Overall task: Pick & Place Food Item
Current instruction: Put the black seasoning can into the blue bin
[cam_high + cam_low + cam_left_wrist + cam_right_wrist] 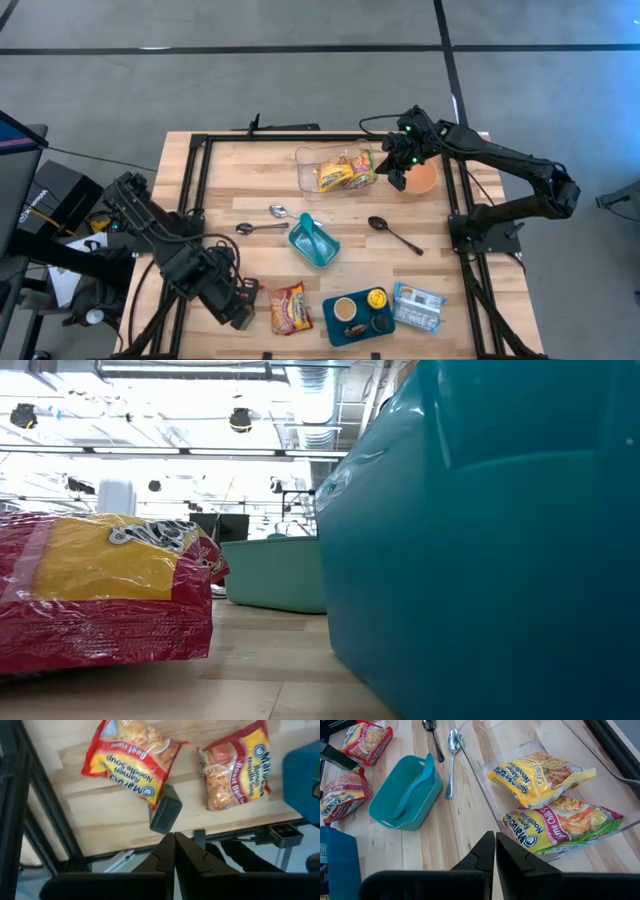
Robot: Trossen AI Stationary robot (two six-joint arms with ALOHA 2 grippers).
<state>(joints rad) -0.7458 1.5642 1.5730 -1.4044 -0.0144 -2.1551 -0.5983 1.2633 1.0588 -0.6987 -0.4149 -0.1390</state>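
The right gripper (398, 170) is pinched shut with nothing in it. It hangs in the upper right of the high view, over the edge of the clear plastic bin (305, 160) that holds two yellow noodle packets (345, 173). Just right of it sits a small orange bowl (425, 179). The left gripper (240, 303) is also shut and empty, low in the left of that view. Near it lies a red crinkly packet of ramen noodles (289, 308), flat on the wooden table (230, 170). This packet looks light, with a slippery wrapper and a dry noodle block inside that could crack. I think a gentle pinch across its short sides works best. A teal tray (314, 241) sits in the middle.
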